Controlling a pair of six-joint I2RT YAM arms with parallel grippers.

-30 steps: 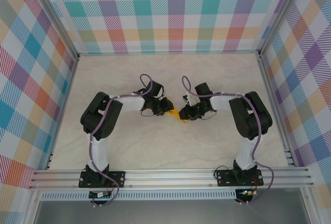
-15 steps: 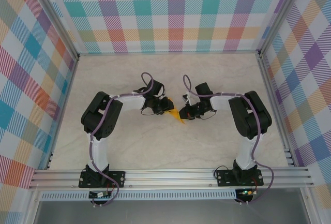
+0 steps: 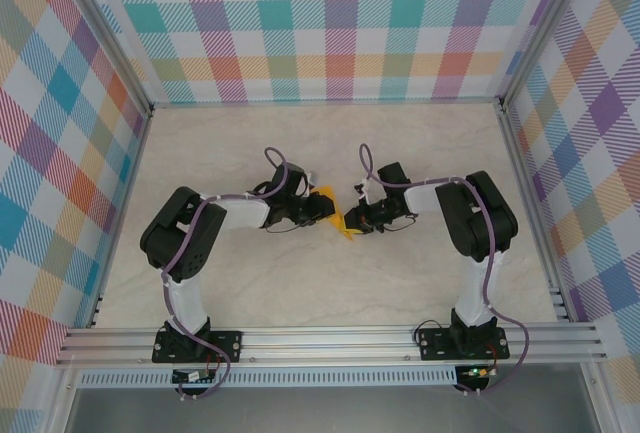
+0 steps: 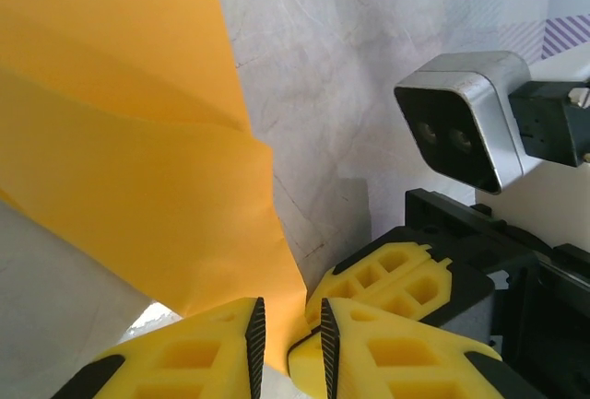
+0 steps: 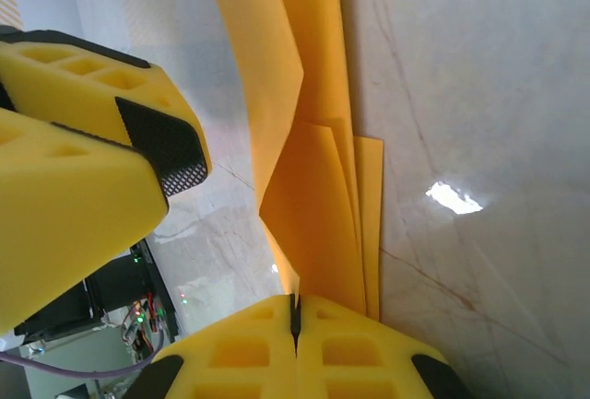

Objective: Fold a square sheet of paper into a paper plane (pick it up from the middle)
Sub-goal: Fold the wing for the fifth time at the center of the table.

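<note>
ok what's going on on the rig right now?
Both arms meet at the middle of the table around a partly folded orange-yellow paper. The right gripper is shut on a layered end of it. The paper also runs beyond the tips of the narrowly parted fingers of the left gripper; they are empty. It shows several folded layers, not a finished plane.

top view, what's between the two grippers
The folded square sheet of paper lies between the left gripper and right gripper in the top view; the right wrist view shows the right one pinching it.
</note>
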